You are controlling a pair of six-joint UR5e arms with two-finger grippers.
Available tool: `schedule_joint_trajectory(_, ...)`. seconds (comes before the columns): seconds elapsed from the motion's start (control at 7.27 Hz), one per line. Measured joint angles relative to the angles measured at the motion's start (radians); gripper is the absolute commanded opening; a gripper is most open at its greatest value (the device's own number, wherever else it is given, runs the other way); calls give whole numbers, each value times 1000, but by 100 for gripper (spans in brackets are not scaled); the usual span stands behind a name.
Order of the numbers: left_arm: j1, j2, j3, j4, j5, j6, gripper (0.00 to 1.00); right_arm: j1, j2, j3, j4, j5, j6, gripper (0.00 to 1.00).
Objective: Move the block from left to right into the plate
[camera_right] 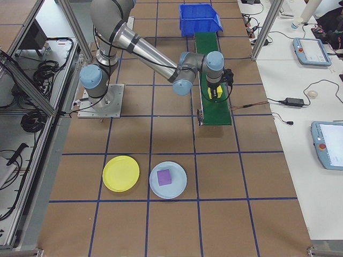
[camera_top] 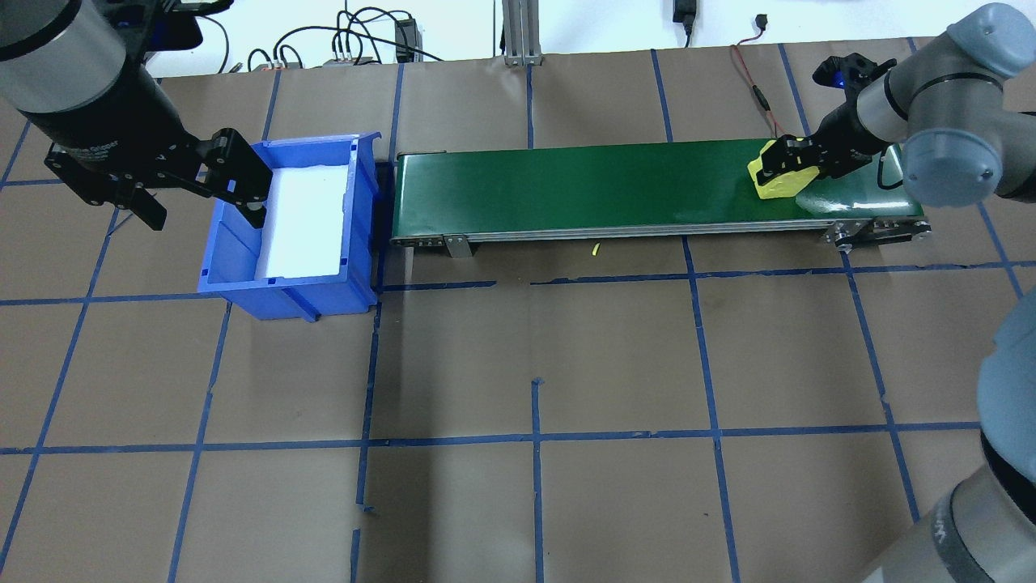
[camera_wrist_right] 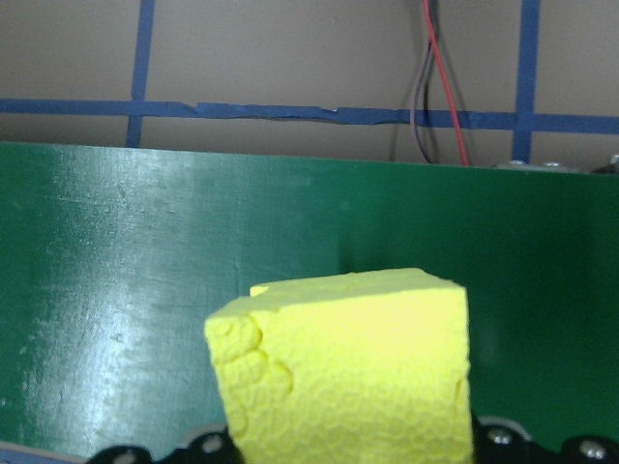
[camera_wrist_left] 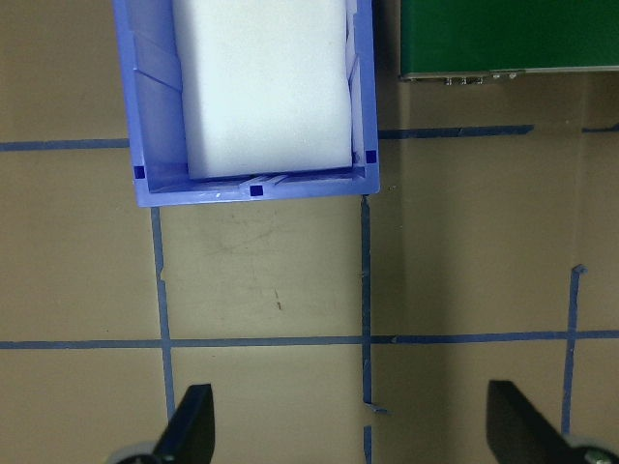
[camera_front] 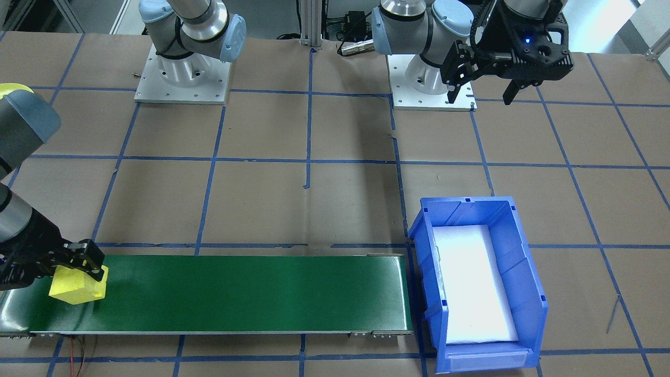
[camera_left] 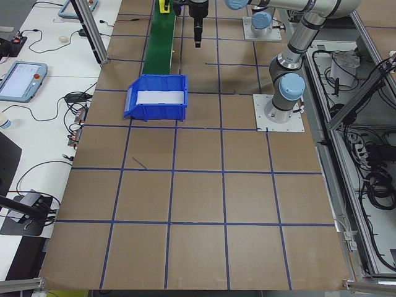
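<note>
Brown paper table [camera_top: 566, 356] w/ blue tape grid; right gripper [camera_top: 789, 162] clamped on tilted yellow block [camera_top: 779, 180] over green belt [camera_top: 583, 186]; left gripper [camera_wrist_left: 353, 435] fingers apart.

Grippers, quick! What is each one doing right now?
Left gripper: open, holding nothing, above the table near the blue bin.
Right gripper: closed on the yellow block at the green belt.

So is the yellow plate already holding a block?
No. In the exterior right view the yellow plate lies bare, while the yellow block is in the right gripper at the green conveyor.
</note>
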Motion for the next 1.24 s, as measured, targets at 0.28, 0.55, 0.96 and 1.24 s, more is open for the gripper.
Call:
schedule_joint_trajectory(0.28,1,2,1,-9,0,-1,100,-60,-87,13,56,-144,-198,33)
schedule_joint_trajectory(0.55,1,4,0,-17,0,-2,100,-293,-167,69,121,-194,-425,39)
schedule_joint_trajectory(0.96,3,6,-1,-21,-5,-2,100,-644,-183,166,142,-197,-723,31)
schedule_joint_trajectory(1.24,4,9,-4,-23,-3,-1,100,-829,-181,256,109,-192,-853,27)
